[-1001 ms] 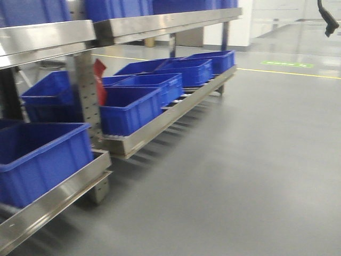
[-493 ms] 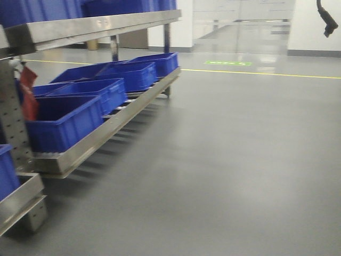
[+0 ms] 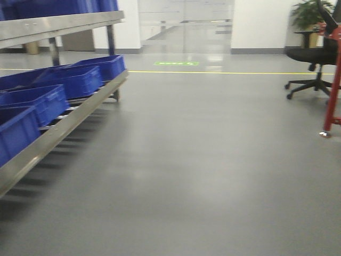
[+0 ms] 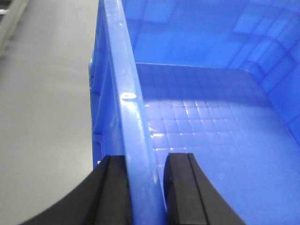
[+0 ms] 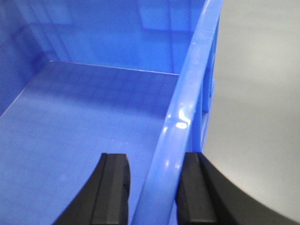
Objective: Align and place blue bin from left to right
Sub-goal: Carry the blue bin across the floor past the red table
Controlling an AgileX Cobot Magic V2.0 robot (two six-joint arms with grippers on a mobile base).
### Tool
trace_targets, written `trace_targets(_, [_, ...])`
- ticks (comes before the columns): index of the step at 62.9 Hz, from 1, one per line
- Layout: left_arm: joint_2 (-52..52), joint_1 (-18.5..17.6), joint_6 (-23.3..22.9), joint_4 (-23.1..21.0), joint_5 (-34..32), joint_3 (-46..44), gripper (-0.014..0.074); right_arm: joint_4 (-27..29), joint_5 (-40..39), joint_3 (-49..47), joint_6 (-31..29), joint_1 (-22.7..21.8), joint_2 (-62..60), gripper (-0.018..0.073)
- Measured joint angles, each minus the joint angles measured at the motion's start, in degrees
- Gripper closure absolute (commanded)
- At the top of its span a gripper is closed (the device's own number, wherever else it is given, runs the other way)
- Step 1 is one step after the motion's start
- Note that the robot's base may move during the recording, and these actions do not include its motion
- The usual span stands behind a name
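Our left gripper (image 4: 146, 194) is clamped on one side wall of the blue bin (image 4: 206, 140), and our right gripper (image 5: 154, 192) on the opposite wall. That makes two grippers and one bin, held between them with nothing inside. Ahead on the left, one steel rack (image 3: 64, 120) carries at least four more bins (image 3: 80, 80) on its lower shelf. One office chair (image 3: 314, 56) stands at far right.

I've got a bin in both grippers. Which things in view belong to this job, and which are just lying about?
Job:
- blue plastic bin, side walls clamped by the left gripper and right gripper
- stainless steel shelf rack
- row of blue bins on it

Lying about:
- black office chair
- red metal frame
- potted plant
- green floor marking
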Motion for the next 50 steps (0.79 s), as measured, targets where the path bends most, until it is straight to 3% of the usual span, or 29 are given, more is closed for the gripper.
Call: trace_targets(50, [0.0, 0.0, 0.0, 0.0, 0.0, 0.0, 0.0707, 0.0, 0.0, 0.0, 0.0, 0.0, 0.0, 0.0712])
